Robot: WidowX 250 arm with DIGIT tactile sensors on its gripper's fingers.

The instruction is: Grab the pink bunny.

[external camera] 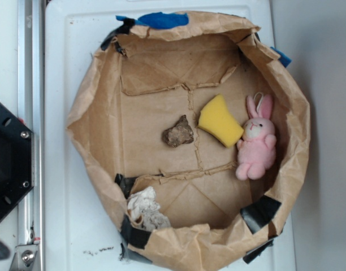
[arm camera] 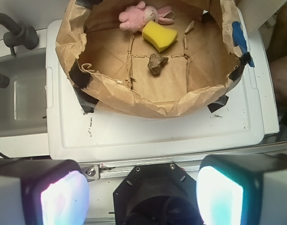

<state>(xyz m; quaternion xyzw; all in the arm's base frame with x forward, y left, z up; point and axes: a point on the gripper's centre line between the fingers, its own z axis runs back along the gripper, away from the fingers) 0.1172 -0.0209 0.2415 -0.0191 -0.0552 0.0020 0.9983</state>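
The pink bunny (external camera: 256, 142) lies inside the brown paper bag bowl (external camera: 88, 107), against its right wall, ears pointing up the frame. In the wrist view the pink bunny (arm camera: 139, 16) is at the far top of the bowl (arm camera: 110, 91). My gripper (arm camera: 142, 197) is open, far back from the bowl over the robot base, its two pads wide apart with nothing between them. The gripper does not show in the exterior view.
A yellow sponge wedge (external camera: 220, 120) touches the bunny's left side. A brown rock-like lump (external camera: 178, 132) sits mid-bowl. Crumpled white paper (external camera: 145, 210) lies by the near-left rim. The bowl rests on a white board (external camera: 65, 62); a sink (arm camera: 17, 93) is to the left of the board in the wrist view.
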